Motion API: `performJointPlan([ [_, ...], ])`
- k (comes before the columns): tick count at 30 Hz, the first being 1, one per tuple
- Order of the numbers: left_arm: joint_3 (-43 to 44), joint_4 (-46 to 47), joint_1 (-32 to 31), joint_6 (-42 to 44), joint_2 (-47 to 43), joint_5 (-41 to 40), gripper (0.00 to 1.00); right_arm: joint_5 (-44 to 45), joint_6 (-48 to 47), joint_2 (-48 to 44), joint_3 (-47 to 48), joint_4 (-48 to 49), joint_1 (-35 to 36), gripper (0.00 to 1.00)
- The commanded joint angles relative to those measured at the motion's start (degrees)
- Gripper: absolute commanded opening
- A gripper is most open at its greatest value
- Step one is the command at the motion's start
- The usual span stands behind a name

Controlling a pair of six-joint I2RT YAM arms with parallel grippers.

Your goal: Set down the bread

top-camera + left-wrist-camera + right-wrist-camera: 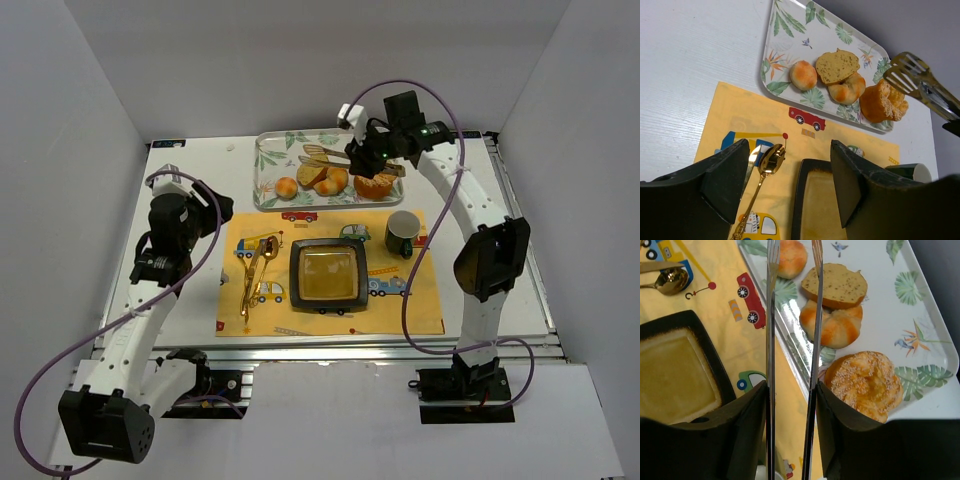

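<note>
Both right fingers (740, 430) pinch the tongs (771, 340); the bread (790, 257) sits on the tray (935, 340) well ahead of them. Left fingers (725, 180) are spread wide, the bread far ahead.

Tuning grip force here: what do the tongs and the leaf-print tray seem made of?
The tongs: polished metal, probably steel, given the mirror-like arms. The tray: likely glossy plastic or melamine, given the printed leaves and smooth sheen; cannot be sure.
</note>
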Motion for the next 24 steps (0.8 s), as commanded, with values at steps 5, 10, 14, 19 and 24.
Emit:
performJointPlan([
  [5, -1.42, -2.74, 0.52, 0.14, -2.64, -1.52, 0.75, 4.74, -10.06, 1.13, -1.06, -1.44, 4.92, 0.47],
  [10, -1.78, -2.74, 0.52, -0.04, -2.82, -1.61, 0.75, 6.33, -10.6, 4.91, -0.11, -0.65, 7.64, 0.48],
  [14, -2.04, -2.48, 0.52, -0.3, -2.99, -1.43, 0.75, 9.57, -7.79, 7.81, 0.95, 1.89, 8.96, 0.48],
  [19, -2.74, -2.04, 0.52, -1.09, -3.17, -1.25, 0.75, 11.95, -4.1, 11.15, 1.66, 5.67, 9.23, 0.48],
  [24, -2.75, -2.39, 0.61, -1.27, -3.43, -1.43, 0.75, 13.01, -3.04, 11.07, -0.7, 9.1, 9.31, 0.49],
])
